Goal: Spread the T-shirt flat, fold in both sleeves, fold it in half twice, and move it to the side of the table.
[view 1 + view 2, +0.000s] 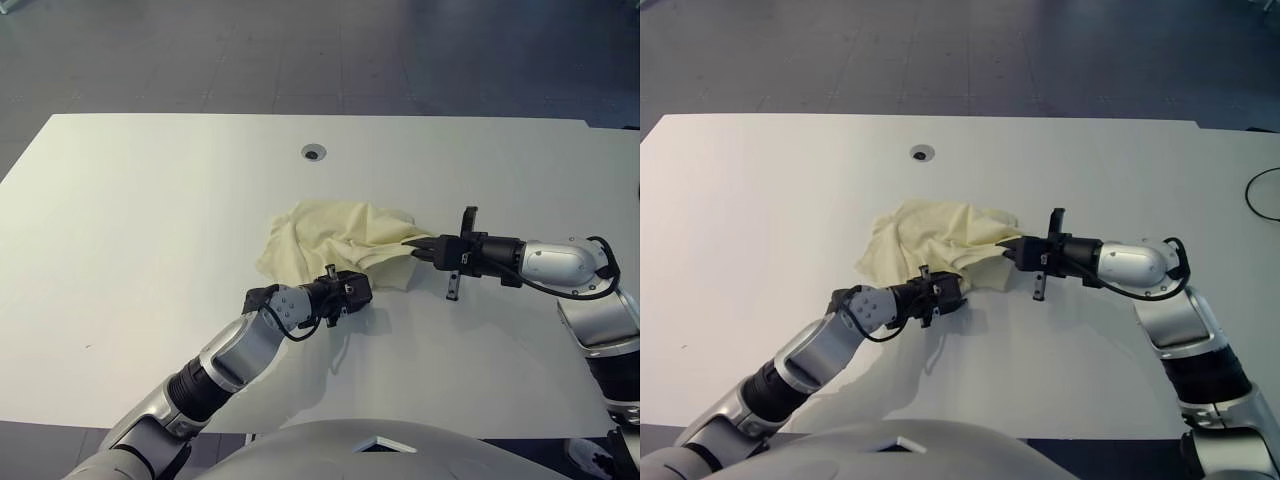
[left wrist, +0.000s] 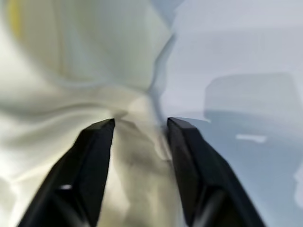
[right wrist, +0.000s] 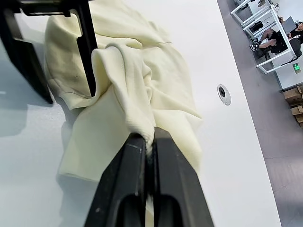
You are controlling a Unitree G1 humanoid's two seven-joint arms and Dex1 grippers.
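Currently the crumpled T-shirt (image 1: 335,240) lies on the surface (image 1: 150,220). The right end effector (image 1: 418,245) pinches its 3 o'clock edge. The left end effector (image 1: 365,288), fingers apart, straddles its 6 o'clock edge.

T-shirt (image 1: 335,240) on table (image 1: 150,200) — grommet hole (image 1: 314,152) behind it.

Crumpled pale yellow cloth T-shirt (image 1: 335,240) is seen as soft, matt knit, tbh. The white counter (image 1: 150,220) is finished smooth, faintly satin. The left claw (image 2: 140,124) and right claw (image 3: 144,142) are done in smooth, slightly shiny black plastic.
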